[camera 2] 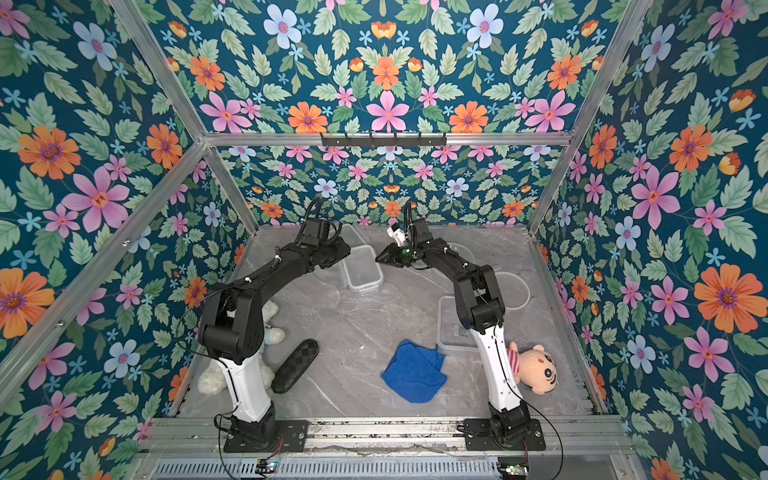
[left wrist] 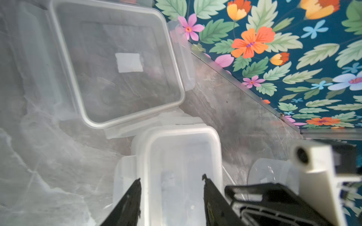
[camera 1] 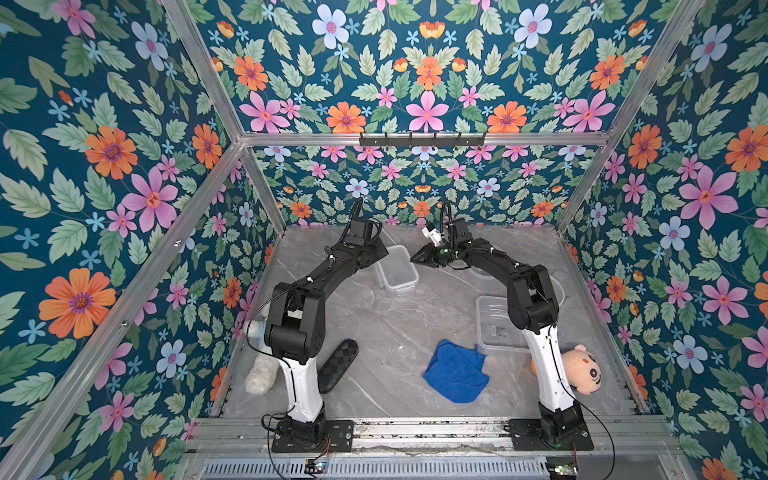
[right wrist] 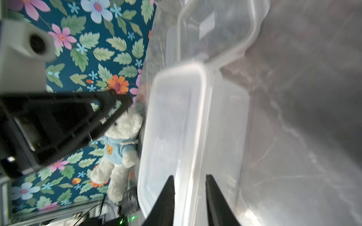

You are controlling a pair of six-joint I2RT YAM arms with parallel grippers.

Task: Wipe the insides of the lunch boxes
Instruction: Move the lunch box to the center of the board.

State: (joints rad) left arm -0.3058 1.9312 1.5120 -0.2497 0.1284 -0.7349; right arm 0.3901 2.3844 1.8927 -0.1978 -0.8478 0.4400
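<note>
- Reaching in from both sides, we have the small box (camera 1: 397,270) between our grippers. It sits far back on the table (camera 1: 395,353), its long axis running from the back wall toward us.
- Left gripper (left wrist: 171,178) hovers over the box's open top, jaws moderately wide and empty. That arm stretches forward with the wrist tipped down.
- Right gripper (right wrist: 189,176) sits at the box's right wall with jaws narrow. The rim passes between the fingers without a visible pinch, and that arm arcs inward.
- Both arms are about equally near this box.
- Square box (camera 1: 492,328) lies beside the right arm; round box (camera 2: 519,291) shows beyond it.
- Cloth (camera 1: 455,372) lies near the front, well apart from both grippers and held by neither. The right arm is nearer, so we judge it should fetch the cloth before wiping.
</note>
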